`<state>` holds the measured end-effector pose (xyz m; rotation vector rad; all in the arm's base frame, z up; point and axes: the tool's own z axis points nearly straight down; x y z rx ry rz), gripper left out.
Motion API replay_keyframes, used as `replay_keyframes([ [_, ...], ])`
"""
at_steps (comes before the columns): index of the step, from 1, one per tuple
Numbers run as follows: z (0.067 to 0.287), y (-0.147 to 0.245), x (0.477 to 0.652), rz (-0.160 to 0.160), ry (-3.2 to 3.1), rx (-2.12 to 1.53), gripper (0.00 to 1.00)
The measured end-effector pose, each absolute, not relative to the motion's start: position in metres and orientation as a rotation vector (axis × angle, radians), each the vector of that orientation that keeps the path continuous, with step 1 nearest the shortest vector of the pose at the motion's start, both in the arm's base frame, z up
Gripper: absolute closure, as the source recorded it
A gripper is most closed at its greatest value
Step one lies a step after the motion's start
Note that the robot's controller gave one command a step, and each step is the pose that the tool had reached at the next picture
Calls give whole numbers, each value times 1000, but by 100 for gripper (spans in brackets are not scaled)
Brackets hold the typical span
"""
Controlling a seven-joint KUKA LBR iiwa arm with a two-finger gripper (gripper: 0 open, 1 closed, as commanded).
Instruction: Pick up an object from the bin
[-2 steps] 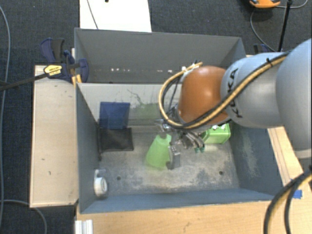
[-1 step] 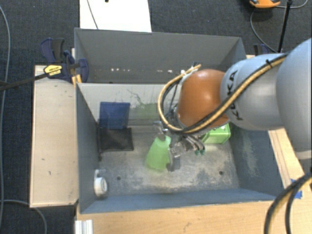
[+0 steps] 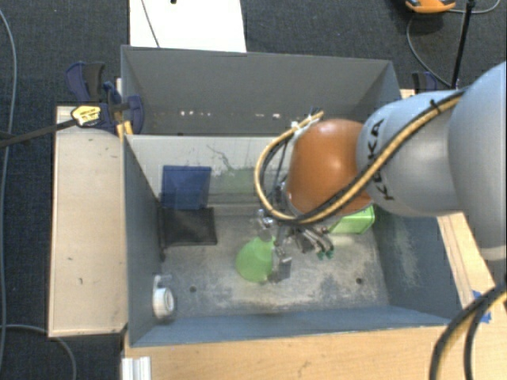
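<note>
Grey arm (image 3: 444,161) lettered KUKA, gripper (image 3: 277,266) at round green object (image 3: 251,261).

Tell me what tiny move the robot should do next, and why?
Probably nudge toward the view's left, over the round light-green thing: the gripper sits at its right edge, in the middle of the grey metal bin.

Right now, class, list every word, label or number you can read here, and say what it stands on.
"KUKA": black letters on the grey robot arm, beside its orange cover.
No print readable on the dark blue block, pale green rounded object or small white roll in the grey metal bin.
</note>
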<state>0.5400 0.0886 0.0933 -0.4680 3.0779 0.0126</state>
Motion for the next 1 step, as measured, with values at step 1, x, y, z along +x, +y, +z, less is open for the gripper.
replay_keyframes([
  [1, 93, 89, 540, 13, 3078, -466, 100],
])
